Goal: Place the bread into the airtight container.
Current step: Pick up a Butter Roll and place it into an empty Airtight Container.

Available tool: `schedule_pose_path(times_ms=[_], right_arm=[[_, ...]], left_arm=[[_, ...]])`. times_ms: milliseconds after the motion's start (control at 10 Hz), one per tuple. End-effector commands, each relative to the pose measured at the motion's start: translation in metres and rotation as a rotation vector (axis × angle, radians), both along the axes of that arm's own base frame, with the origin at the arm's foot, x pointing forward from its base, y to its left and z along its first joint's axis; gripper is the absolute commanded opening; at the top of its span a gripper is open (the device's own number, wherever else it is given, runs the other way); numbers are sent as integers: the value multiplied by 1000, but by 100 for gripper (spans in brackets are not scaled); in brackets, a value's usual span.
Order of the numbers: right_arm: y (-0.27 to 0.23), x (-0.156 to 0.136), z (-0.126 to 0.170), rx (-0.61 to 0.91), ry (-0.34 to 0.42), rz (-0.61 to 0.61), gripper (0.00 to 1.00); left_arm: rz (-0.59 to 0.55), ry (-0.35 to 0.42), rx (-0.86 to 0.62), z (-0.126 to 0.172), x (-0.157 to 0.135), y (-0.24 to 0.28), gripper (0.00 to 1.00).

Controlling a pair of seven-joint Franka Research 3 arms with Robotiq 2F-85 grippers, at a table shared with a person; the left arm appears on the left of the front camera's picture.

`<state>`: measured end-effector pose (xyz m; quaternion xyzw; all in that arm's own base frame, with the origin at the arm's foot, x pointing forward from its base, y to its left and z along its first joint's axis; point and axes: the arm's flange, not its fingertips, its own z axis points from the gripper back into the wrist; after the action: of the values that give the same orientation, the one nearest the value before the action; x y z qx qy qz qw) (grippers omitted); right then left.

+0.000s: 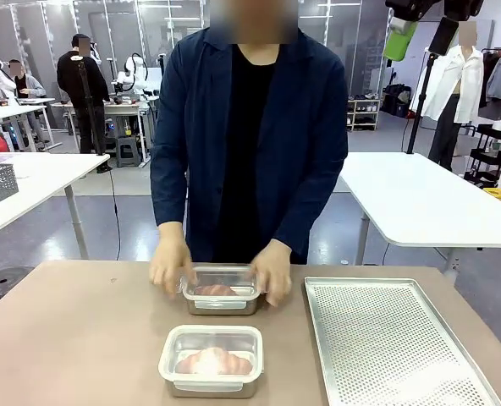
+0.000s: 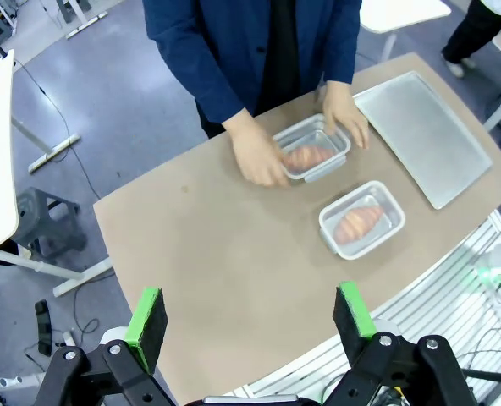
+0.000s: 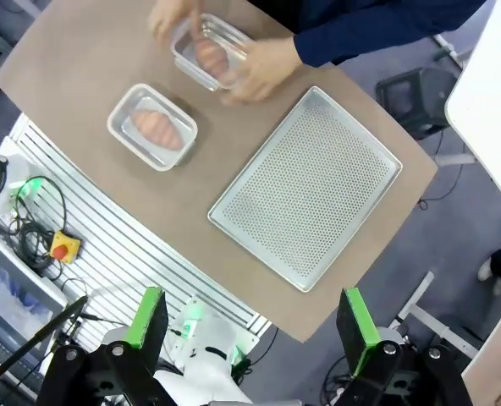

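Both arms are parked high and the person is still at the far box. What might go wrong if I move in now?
1. The person's hands clasp the far container; reaching there risks contact with them.
2. The near container sits close in front of it with bread inside, so a descending gripper could knock it.
3. The perforated tray lies along the right side, and the right gripper, open above it, may clip its rim.
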<state>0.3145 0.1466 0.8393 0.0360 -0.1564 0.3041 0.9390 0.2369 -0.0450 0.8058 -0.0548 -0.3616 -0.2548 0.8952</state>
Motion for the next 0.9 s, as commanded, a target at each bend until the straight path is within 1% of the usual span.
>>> schedule_pose_path(times_ms=[0, 800], right_arm=[[1, -2, 1, -3, 11, -5, 100], [1, -2, 1, -3, 11, -5, 100]], left_arm=[[-8, 0, -5, 0, 0, 0, 100], [-8, 0, -5, 0, 0, 0, 100]])
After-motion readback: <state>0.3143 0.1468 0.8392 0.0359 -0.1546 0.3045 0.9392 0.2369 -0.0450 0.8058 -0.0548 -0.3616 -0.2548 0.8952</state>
